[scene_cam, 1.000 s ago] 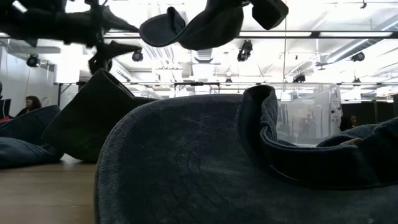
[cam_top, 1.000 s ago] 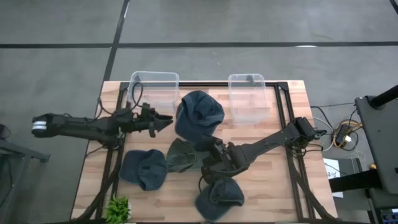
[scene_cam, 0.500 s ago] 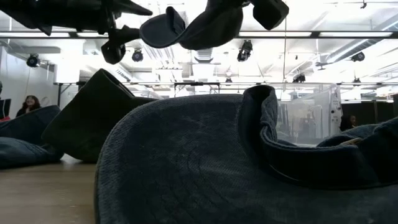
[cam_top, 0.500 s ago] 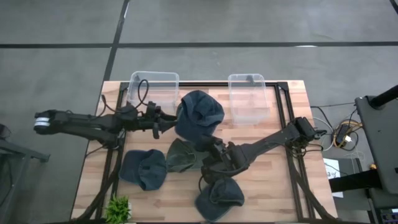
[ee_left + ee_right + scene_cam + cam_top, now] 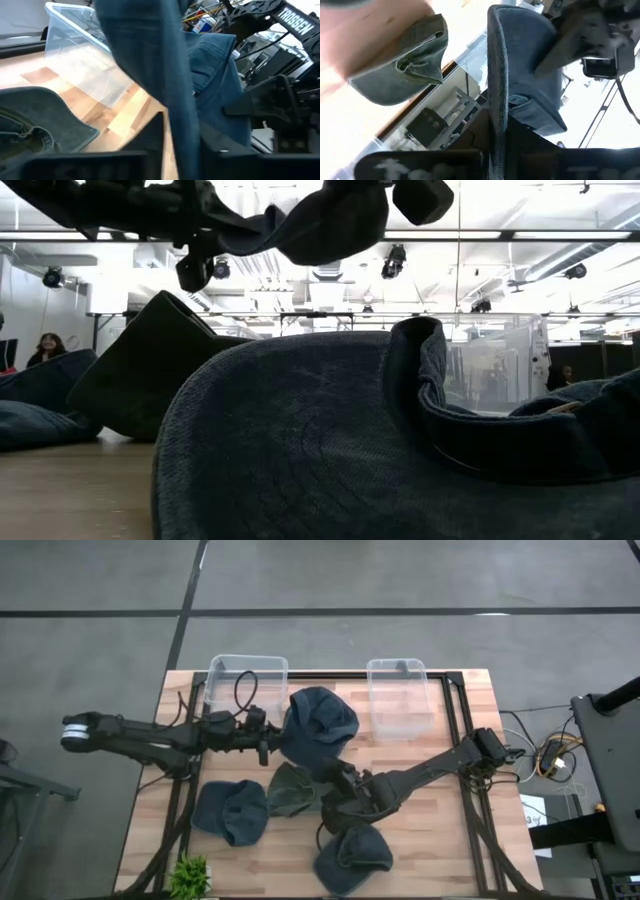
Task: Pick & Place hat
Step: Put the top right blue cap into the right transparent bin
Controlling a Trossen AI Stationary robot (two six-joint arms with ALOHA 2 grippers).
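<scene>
A blue denim hat [image 5: 320, 722] hangs in the air over the table's middle, between both grippers; the low view shows the hat [image 5: 335, 220] well clear of the tabletop. My left gripper [image 5: 268, 740] is shut on its left brim. My right gripper [image 5: 336, 778] is shut on its near edge. Three more hats lie on the wood: a blue one [image 5: 232, 810] at the near left, an olive one [image 5: 292, 790] in the middle, and a blue one [image 5: 352, 858] at the near edge. My left gripper pinches the hat's brim [image 5: 176, 107] between its two fingers, coming level from the table's left. The cloth runs up out of the gap as a flat strip. In the low view the brim [image 5: 245, 225] is drawn out toward the gripper, clear of the table. My right gripper pinches the hat's edge [image 5: 497, 117] between its two fingers, slanting in from the table's right and near side. The cloth stands edge-on in the gap. The hat rises beyond the fingers, lifted clear of the table.
Two clear plastic bins stand at the far edge, one at the left [image 5: 247, 680] and one at the right [image 5: 398, 695]. A small green plant [image 5: 188, 875] sits at the near left corner. A dark frame [image 5: 465, 790] runs along the tabletop.
My left gripper has gone toward the table's right edge, up to the lifted hat, and has shut on its left brim, which is now drawn out toward it. My right gripper and the rest of the hat have kept their place.
</scene>
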